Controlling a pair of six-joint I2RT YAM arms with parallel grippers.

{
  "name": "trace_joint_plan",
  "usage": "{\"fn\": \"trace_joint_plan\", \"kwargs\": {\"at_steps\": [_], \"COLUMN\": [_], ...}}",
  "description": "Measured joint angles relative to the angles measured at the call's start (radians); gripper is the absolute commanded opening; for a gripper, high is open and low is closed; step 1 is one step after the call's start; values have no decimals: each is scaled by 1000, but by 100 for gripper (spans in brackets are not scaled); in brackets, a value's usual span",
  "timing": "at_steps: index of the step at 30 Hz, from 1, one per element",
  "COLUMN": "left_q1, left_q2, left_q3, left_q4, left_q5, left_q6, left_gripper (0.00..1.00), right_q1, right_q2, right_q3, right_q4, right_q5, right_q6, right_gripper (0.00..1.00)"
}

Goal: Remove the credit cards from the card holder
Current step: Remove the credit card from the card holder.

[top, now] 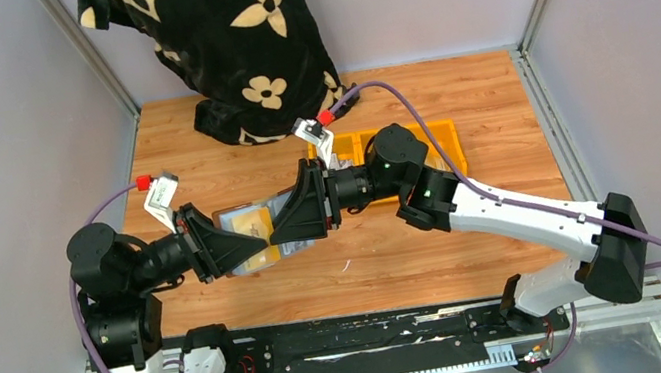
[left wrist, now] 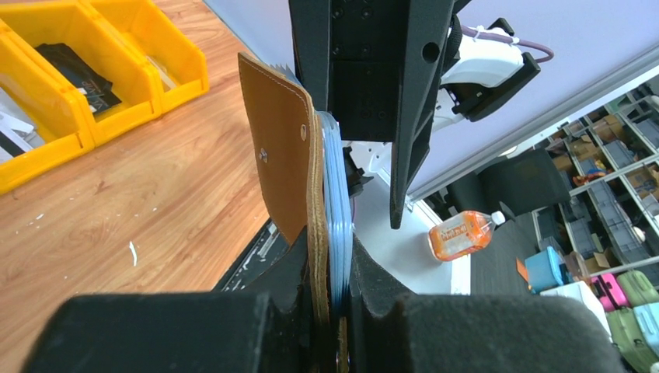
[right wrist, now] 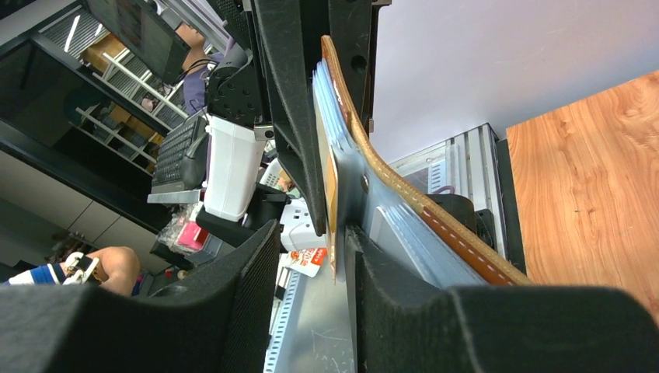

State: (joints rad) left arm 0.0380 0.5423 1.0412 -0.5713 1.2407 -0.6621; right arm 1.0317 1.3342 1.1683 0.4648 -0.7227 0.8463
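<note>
Top view: shows the card holder [top: 249, 222] raised off the counter [top: 389, 258], spanned between left claw [top: 250, 244] and right claw [top: 285, 231], just left of the yellow bins [top: 446, 142]. Does not show either grip.

Left wrist view: shows the left claw clamped tight on the holder's lower edge, with leather and clear sleeves [left wrist: 336, 179] pinched together (two small studs [left wrist: 303, 134] visible on the leather flap).

Right wrist view only: shows the right claw narrowly parted, jaws not pressing. Shows one credit card [right wrist: 332, 194] edge-on in that gap, lying against one jaw, with open space on its other side.

Appearance of the holder: tan stitched leather cover, bowed, backed by a fan of bluish transparent sleeves.
</note>
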Motion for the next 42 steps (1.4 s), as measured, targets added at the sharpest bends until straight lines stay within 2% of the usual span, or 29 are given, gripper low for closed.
{"fn": "trace_joint_plan", "kwargs": {"at_steps": [2, 10, 11, 14, 20, 30, 35, 36, 42], "left_q1": [0, 1, 1, 1, 1, 0, 0, 0, 0], "left_q2": [-2, -12, -13, -14, -12, -9, -7, -6, -3], "left_q3": [0, -11, -15, -26, -26, -26, -26, -26, -26], "left_q4": [0, 9, 10, 11, 8, 8, 7, 7, 4], "left_q5": [0, 13, 16, 31, 50, 62, 61, 61, 56], "left_q6": [0, 2, 3, 3, 1, -4, -4, -4, -4], "left_gripper": [16, 26, 29, 29, 23, 22, 16, 14, 6], "right_q1": [0, -6, -6, -6, -13, -19, -21, -22, -22], "right_q2": [10, 34, 37, 38, 23, -34, -48, -49, -49], "right_q3": [7, 13, 13, 11, -17, -69, -87, -88, -93], "right_q4": [3, 6, 6, 9, 26, 19, 14, 14, 24], "right_q5": [-10, -30, -30, -33, -29, -5, -1, -2, -3], "right_q6": [5, 27, 30, 31, 33, 24, 23, 23, 30], "right_gripper": [26, 0, 0, 0, 0, 0, 0, 0, 38]}}
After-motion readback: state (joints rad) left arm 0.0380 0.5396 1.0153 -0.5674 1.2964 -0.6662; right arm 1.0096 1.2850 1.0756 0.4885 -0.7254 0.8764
